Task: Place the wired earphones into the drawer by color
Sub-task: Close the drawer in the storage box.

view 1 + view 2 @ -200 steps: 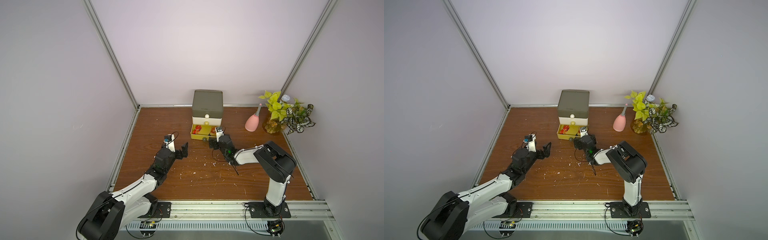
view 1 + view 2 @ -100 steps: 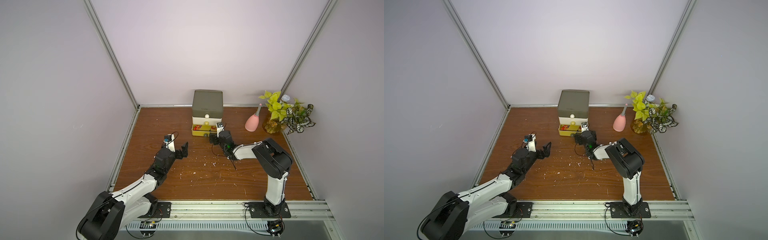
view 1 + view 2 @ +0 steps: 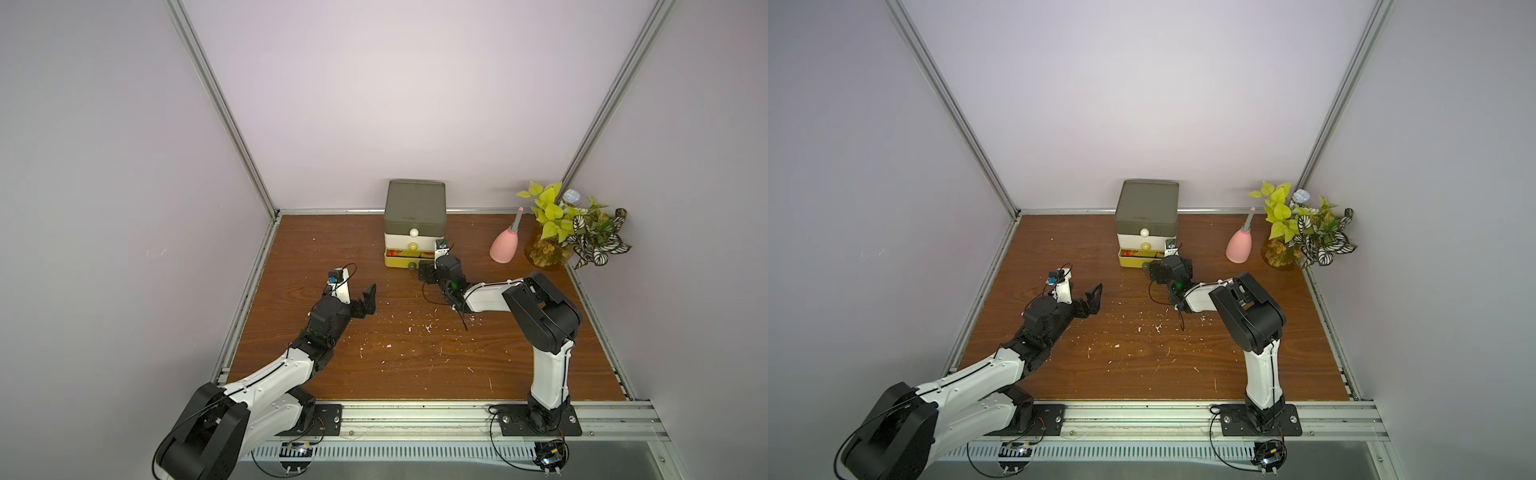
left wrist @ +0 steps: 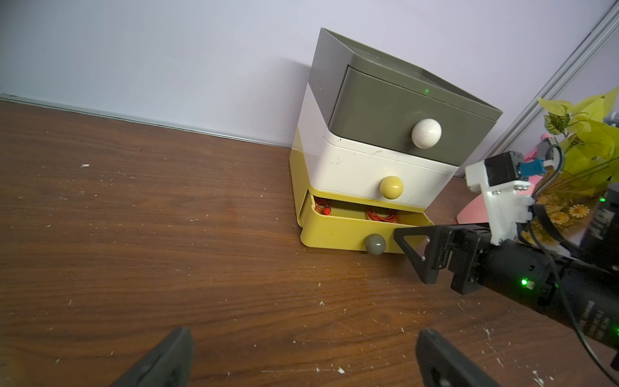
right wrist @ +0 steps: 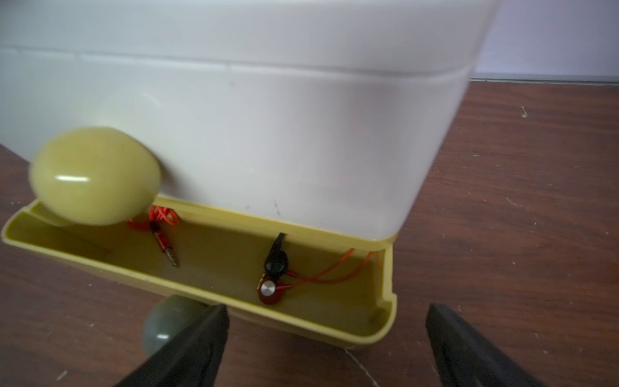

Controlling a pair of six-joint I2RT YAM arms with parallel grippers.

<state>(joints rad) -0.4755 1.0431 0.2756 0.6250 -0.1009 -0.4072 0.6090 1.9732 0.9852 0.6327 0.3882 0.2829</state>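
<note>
The drawer (image 3: 414,216) (image 3: 1147,212) (image 4: 385,134) stands at the back middle of the wooden table. Its olive-grey and cream levels are shut. The yellow bottom level (image 4: 345,231) (image 5: 214,264) stands out a little. Red wired earphones (image 5: 271,293) (image 4: 382,214) lie inside it, with a plug and a black bud showing. My right gripper (image 3: 430,266) (image 3: 1158,268) (image 5: 325,310) is open and empty, low at the yellow front, one finger beside the grey knob (image 5: 167,325). My left gripper (image 3: 357,293) (image 3: 1081,293) (image 4: 304,338) is open over bare wood, left of the drawer.
A pink bottle (image 3: 505,249) and a potted plant (image 3: 569,224) stand at the back right. White flecks litter the table (image 3: 407,353). Walls close in the left, back and right sides. A metal rail (image 3: 415,415) runs along the front.
The yellow bottom level has slid back from about half open to nearly shut, with my right gripper moving toward the box behind it. My left arm has not moved.
</note>
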